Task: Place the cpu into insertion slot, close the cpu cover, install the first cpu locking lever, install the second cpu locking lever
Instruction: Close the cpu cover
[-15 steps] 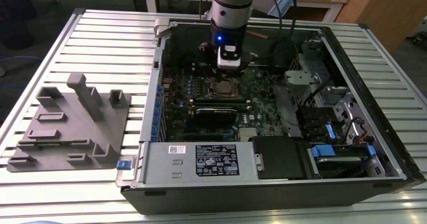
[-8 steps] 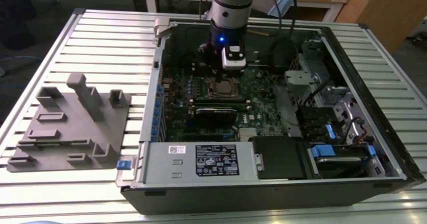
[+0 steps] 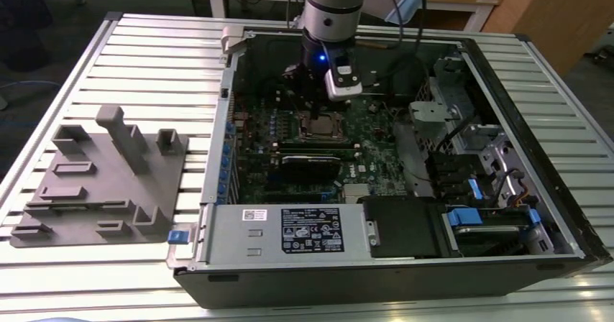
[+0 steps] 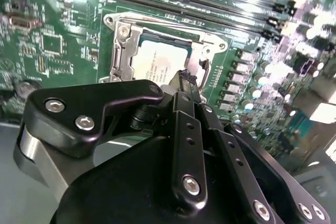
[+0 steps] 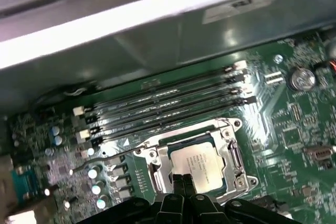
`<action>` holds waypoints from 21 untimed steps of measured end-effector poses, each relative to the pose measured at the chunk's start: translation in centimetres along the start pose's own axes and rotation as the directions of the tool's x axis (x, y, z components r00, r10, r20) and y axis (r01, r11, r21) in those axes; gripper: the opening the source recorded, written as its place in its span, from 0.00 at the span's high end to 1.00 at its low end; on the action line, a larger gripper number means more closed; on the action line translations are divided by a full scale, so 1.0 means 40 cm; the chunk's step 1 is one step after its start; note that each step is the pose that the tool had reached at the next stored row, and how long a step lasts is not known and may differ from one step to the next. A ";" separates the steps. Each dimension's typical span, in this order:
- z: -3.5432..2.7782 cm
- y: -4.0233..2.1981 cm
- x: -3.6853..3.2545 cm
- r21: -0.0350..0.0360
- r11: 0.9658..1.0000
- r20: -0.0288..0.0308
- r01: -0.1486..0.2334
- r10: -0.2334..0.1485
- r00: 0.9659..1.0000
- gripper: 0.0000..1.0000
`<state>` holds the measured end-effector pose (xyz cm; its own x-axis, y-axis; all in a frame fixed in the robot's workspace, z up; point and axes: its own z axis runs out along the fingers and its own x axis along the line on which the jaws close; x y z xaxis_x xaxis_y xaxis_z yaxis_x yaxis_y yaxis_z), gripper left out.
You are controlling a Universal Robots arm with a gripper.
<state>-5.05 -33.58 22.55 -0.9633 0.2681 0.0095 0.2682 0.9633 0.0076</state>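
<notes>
The hand (image 5: 184, 178) hung low inside the open computer case (image 3: 384, 282), its two black fingers (image 5: 178, 183) pressed together with no gap and nothing pinched between them. In both wrist views the joined tips sat at one edge of the cpu (image 5: 201, 162); whether they touched it could not be told. The cpu lay flat and face up in the insertion slot (image 3: 303, 129), its pale metal face showing through the window of the cpu cover (image 4: 124, 51), which lay down flat around it. The chip was square, so it had no long axis, and its edges ran parallel to the cover's sides and to the long memory slots (image 5: 163, 103) just beside the socket. In the exterior view the slot sat toward twelve o'clock on the green motherboard (image 3: 376, 157). The case's far wall stood near at twelve o'clock, a long black card (image 3: 309, 168) lay near at six o'clock, and a metal drive cage (image 3: 433, 115) stood at three o'clock. The power supply (image 3: 287, 228) filled the case's six o'clock edge. Small capacitors (image 5: 94, 174) crowded one side of the socket, while chips and other parts lay on the side away from them. On the slatted desk (image 3: 144, 49), a grey fixture block (image 3: 106, 178) rested at nine o'clock of the case, well apart from the hand.
</notes>
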 end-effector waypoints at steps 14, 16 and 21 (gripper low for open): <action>0.011 -0.001 0.004 0.002 0.991 0.004 0.133 -0.133 0.991 0.89; 0.016 -0.002 0.006 0.002 0.991 0.005 0.133 -0.133 0.991 0.89; 0.023 -0.002 0.006 0.001 0.985 0.014 0.174 -0.174 0.985 0.89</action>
<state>-5.31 -33.58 21.64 -0.9953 0.0969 -0.0061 0.0969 0.9953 0.0082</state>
